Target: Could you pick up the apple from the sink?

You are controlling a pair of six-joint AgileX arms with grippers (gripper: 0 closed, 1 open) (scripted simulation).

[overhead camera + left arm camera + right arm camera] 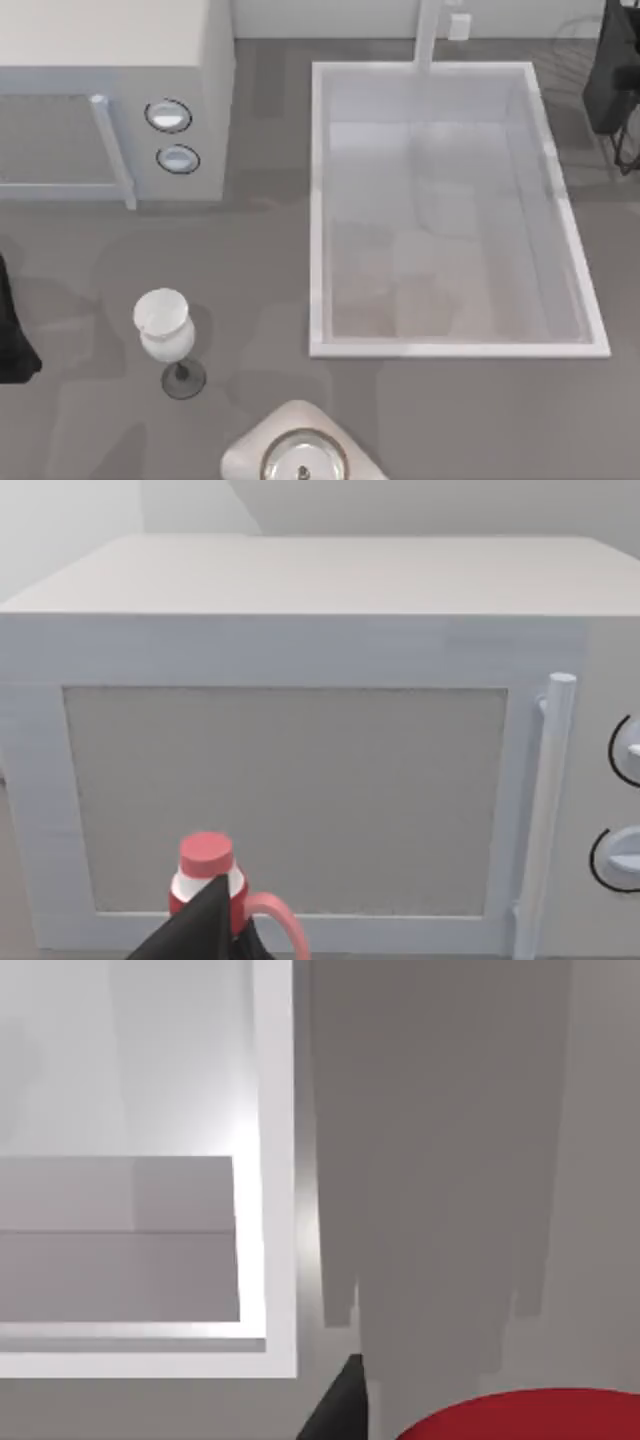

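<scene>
— Beyond the sink's right rim, at the table's far right, do you see the right arm?
— You do. Your right gripper is clamped on the apple, held outside the basin, over bare table beside a rim corner.
— And the left gripper?
— You find it at the table's left edge, facing the microwave, a red-capped bottle just ahead. Whether it is apart or together, you cannot tell.
</scene>
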